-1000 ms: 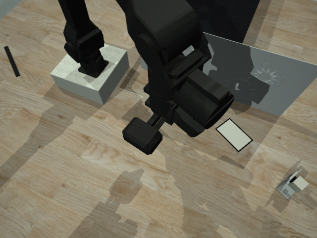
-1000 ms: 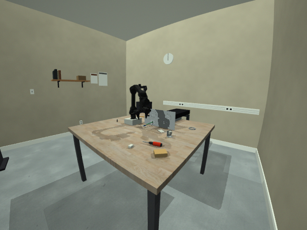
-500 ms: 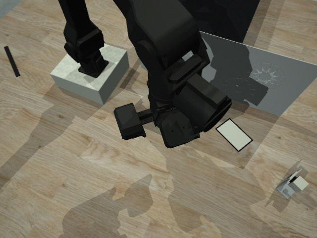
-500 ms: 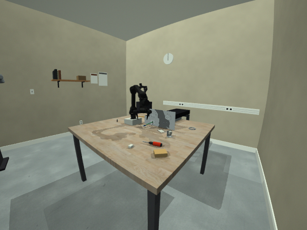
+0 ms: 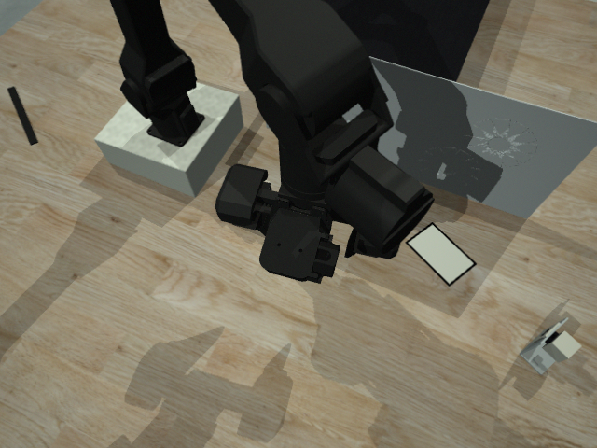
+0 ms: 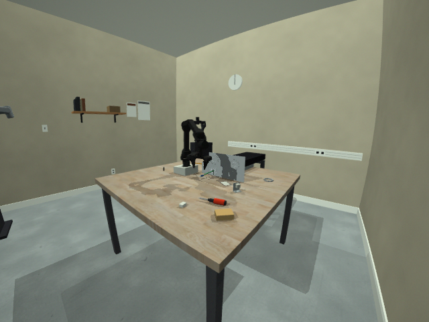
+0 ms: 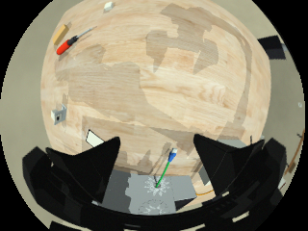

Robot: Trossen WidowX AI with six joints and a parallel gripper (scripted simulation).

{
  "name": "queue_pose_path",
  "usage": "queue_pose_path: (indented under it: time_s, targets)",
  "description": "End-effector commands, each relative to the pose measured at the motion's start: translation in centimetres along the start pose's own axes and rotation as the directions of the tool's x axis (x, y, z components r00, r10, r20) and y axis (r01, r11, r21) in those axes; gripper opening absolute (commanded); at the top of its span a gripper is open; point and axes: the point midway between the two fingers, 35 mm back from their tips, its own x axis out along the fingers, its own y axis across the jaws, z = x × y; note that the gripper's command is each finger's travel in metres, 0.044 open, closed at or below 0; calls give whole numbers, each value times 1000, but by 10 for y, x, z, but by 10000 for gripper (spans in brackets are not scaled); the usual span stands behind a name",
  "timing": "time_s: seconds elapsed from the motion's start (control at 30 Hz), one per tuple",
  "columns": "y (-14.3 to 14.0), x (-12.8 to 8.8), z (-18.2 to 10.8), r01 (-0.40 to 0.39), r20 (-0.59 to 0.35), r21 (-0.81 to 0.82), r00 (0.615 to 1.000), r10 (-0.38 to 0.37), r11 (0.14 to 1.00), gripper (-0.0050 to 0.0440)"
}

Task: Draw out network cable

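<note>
In the wrist view my open, empty gripper points down over the green network cable. The cable comes out of a hole in the grey panel and ends in a blue plug, between and below my fingers. No yellow band shows. In the overhead view my arm's wrist hides the cable and plug. The panel stands upright behind it. The white rectangle lies just to its right. The network jack on its bracket stands at the far right.
My base sits on a pale block. A black box stands behind the panel and a thin black strip lies far left. A screwdriver, a tan block and a small white block lie toward the table's near side.
</note>
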Motion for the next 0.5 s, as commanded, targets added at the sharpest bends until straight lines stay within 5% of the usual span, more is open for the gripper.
queue_pose_path:
  time_s: [0.0,0.27,0.47]
  targets:
    - [0,2,1,1,3,128,1000,-1,992,440]
    - [1,1,1,-4,3,136,1000,4,991,440]
    - [5,11,-11,-20,-63,-89,998,14,996,440]
